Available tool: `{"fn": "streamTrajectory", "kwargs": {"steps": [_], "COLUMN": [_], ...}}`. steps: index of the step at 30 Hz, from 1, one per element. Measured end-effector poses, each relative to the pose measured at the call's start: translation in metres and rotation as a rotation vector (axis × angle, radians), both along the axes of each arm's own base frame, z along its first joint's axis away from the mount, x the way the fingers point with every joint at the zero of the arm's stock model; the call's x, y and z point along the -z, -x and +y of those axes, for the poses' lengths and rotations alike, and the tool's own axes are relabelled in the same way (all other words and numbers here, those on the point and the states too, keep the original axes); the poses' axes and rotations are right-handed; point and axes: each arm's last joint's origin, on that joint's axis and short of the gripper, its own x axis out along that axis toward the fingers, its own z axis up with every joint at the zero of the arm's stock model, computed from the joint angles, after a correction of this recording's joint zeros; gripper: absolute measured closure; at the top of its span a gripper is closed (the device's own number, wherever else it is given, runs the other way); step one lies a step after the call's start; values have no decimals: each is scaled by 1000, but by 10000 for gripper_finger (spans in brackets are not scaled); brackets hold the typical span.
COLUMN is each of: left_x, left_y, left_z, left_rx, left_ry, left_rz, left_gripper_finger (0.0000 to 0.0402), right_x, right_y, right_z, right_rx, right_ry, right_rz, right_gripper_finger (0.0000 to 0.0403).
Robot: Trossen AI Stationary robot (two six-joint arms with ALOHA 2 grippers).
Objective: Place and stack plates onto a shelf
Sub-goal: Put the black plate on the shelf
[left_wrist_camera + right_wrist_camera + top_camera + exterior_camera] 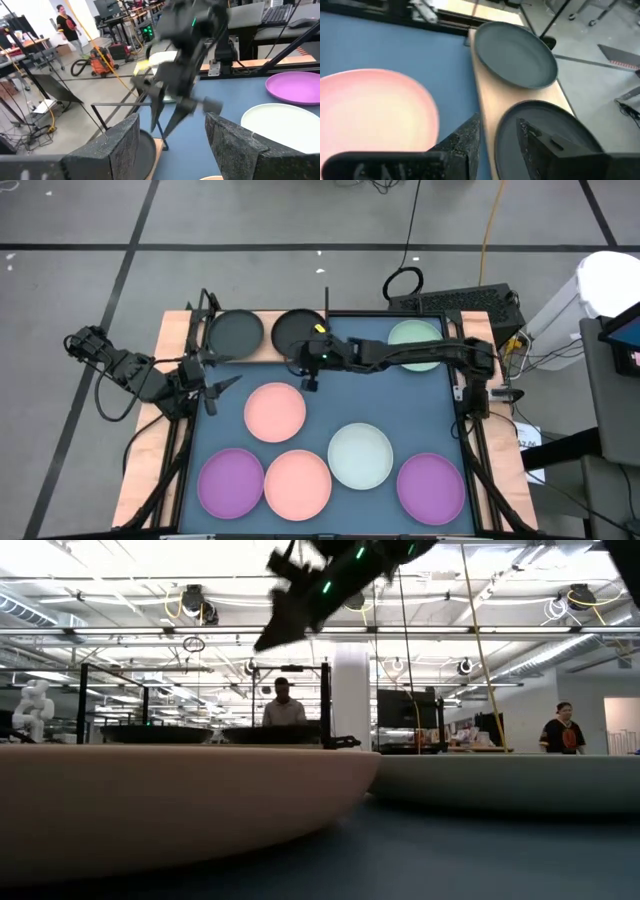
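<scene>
Two black plates (236, 332) (300, 330) lie side by side, each flat on its base, on the light wooden shelf (268, 352) at the table's far left. My right gripper (308, 375) hovers open above the near edge of the right-hand black plate (545, 130), well clear of it in the low view (275, 630), with nothing between its fingers. My left gripper (225, 385) waits open at the left, beside the shelf. On the blue-grey mat lie two pink plates (275, 410) (297, 483), two purple plates (231, 482) (431, 486), a pale blue-white plate (360, 455) and a pale green plate (415, 343), partly under my right arm.
Thin black frame posts (325, 705) stand at the shelf's corners. The mat (420, 405) has bare room between the pink plate and the green one. Beyond the far edge a keyboard (460, 302) and cables lie on the floor. People stand in the room behind.
</scene>
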Motion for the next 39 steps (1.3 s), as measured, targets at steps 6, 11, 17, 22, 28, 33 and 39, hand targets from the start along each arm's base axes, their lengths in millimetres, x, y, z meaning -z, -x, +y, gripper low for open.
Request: {"fn": "streamTrajectory", "kwargs": {"steps": [6,11,17,22,28,33,39], "left_x": [1,4,11,14,17,23,53], "left_y": [0,-5,-18,-28,-34,-37,-41], "left_z": [0,-4,-9,-8,2,11,31], "left_rx": [4,20,1,-39,-121,-173,-313], "left_ry": [39,57,34,14,-24,-37,-28], "left_rz": [-2,14,60,86,116,169,239], "left_gripper_finger": [170,170,170,170,170,170,184], "right_x": [-48,-37,9,33,51,63,80], "right_y": [60,121,173,188,180,168,164], "right_z": [26,38,29,6,-19,-37,-52], "right_rx": [-23,-30,71,179,203,181,226], "right_ry": [-42,-58,-16,-35,-102,-120,-158], "right_rz": [-53,-187,-295,-251,-233,-300,-282], "right_gripper_finger": [306,321,354,398,401,402,402]}}
